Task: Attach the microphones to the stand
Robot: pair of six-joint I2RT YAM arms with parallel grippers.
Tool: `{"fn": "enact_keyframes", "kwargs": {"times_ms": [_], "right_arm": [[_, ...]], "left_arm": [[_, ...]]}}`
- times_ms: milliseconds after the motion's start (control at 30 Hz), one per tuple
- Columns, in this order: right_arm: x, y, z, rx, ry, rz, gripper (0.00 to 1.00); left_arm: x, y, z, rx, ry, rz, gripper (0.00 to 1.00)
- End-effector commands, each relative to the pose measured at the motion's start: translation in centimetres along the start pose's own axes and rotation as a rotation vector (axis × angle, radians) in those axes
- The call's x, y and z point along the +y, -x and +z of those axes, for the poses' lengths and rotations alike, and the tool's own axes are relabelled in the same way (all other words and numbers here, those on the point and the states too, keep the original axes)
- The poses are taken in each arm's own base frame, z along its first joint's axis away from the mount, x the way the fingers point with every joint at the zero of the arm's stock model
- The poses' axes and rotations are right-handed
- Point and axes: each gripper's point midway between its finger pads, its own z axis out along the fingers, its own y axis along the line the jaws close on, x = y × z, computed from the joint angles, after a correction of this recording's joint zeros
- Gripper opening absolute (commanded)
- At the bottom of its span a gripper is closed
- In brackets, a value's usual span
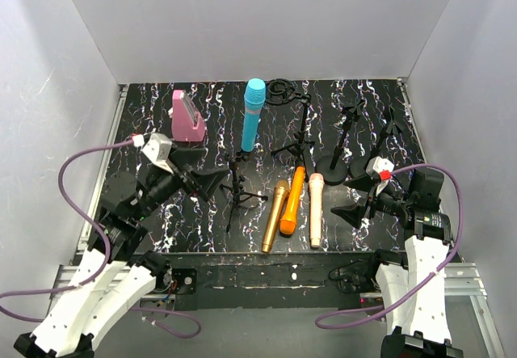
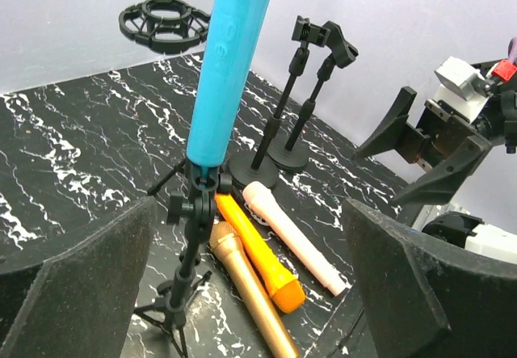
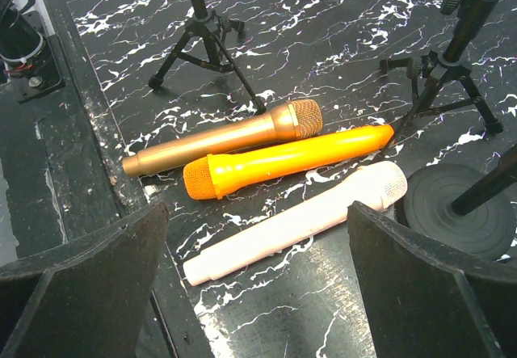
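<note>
Four microphones sit on the black marbled desk (image 1: 380, 99). The cyan-blue microphone (image 1: 253, 115) stands nearly upright, head up, its lower end clamped in the clip of a tripod stand (image 1: 236, 190) left of the desk's middle. The other three lie side by side at the near middle of the desk, just right of that stand. The gold microphone (image 3: 226, 136) is leftmost with its head at the far end. The orange microphone (image 3: 283, 160) lies right beside it with its head at the near end. The peach-pink microphone (image 3: 299, 221) is rightmost, its head pointing far.

The left fingers (image 2: 77, 293) are spread wide and hold nothing; they hover just left of the stand that carries the cyan-blue microphone. The right fingers (image 3: 436, 285) are also spread wide and hold nothing, hovering well above the desk at the near right, just right of the three lying microphones.

A second tripod stand (image 1: 300, 136) rises behind the lying microphones, and two round-base stands (image 1: 346, 136) stand at the far right. A black ring mount (image 1: 284, 91) sits at the far middle, and a pink block (image 1: 187, 117) at the far left.
</note>
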Motion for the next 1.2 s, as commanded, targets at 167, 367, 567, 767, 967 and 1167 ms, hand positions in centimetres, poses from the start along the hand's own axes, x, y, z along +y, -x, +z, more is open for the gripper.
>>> {"fn": "enact_keyframes", "kwargs": {"times_ms": [167,367,567,767,967,1167], "right_arm": [[0.4,-0.1,0.0,-0.007,0.01,-0.007,0.98],[0.4,-0.1,-0.1,-0.007,0.008,-0.011,0.98],[0.4,-0.1,-0.1,-0.007,0.008,-0.01,0.98],[0.4,-0.1,-0.1,-0.006,0.009,-0.009,0.98],[0.4,-0.1,0.0,-0.006,0.009,-0.01,0.98],[0.4,-0.1,0.0,-0.006,0.01,-0.007,0.98]], "left_arm": [[1.9,-6.4,-0.4,-0.031,0.026,-0.147,0.98],[3.8,-9.3,0.7,-0.082,0.041,-0.124,0.98],[4.5,-10.7,1.6,-0.094,0.012,-0.018,0.94],[5.3,-11.6,3.0,-0.087,0.0,0.059,0.86],[5.7,-12.0,4.0,-0.08,-0.013,0.147,0.77],[5.6,-13.3,5.3,-0.018,-0.06,0.167,0.44]]}}
